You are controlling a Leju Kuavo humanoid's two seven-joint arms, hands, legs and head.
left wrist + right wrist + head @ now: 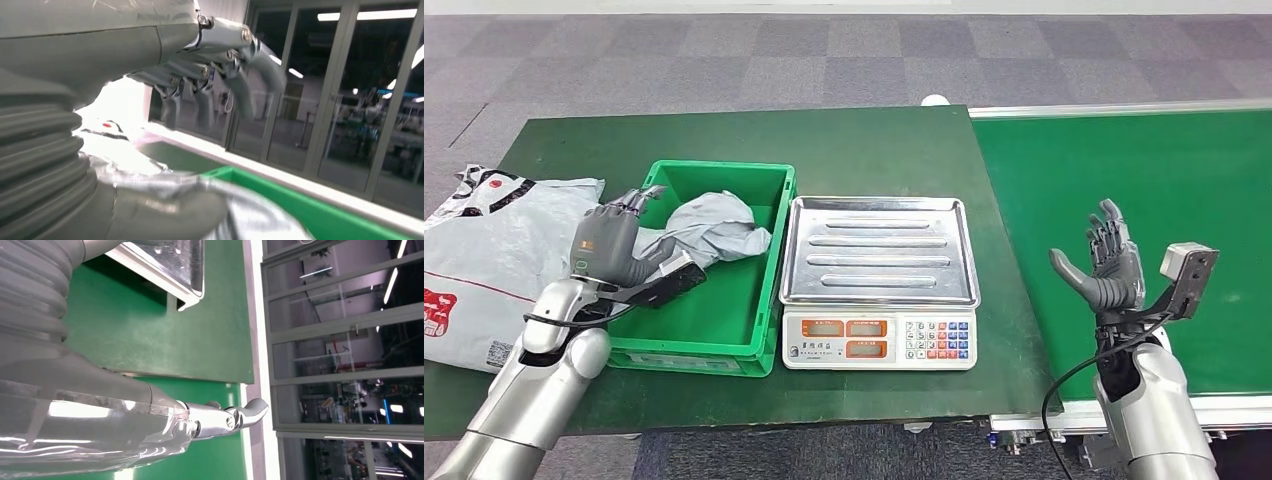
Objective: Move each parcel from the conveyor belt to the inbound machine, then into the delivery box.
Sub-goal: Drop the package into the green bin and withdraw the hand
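A crumpled grey parcel (714,225) lies in the green delivery box (714,168), one end draped over the box's left wall. My left hand (609,245) hovers at that wall, just above the draped end. Its fingers (220,80) are bent at the middle joints and apart from the thumb, and the parcel (175,200) lies loose beneath it beside the box rim (310,205). The inbound machine is a scale with a bare steel tray (879,250). My right hand (1109,265) is raised over the green conveyor belt (1124,170), fingers spread and holding nothing.
A large grey-and-white mail bag (484,260) with red print lies on the table's left end, close to my left arm. The scale's keypad and displays (879,340) face me. The tray's corner (185,270) overhangs the dark green table near the belt edge.
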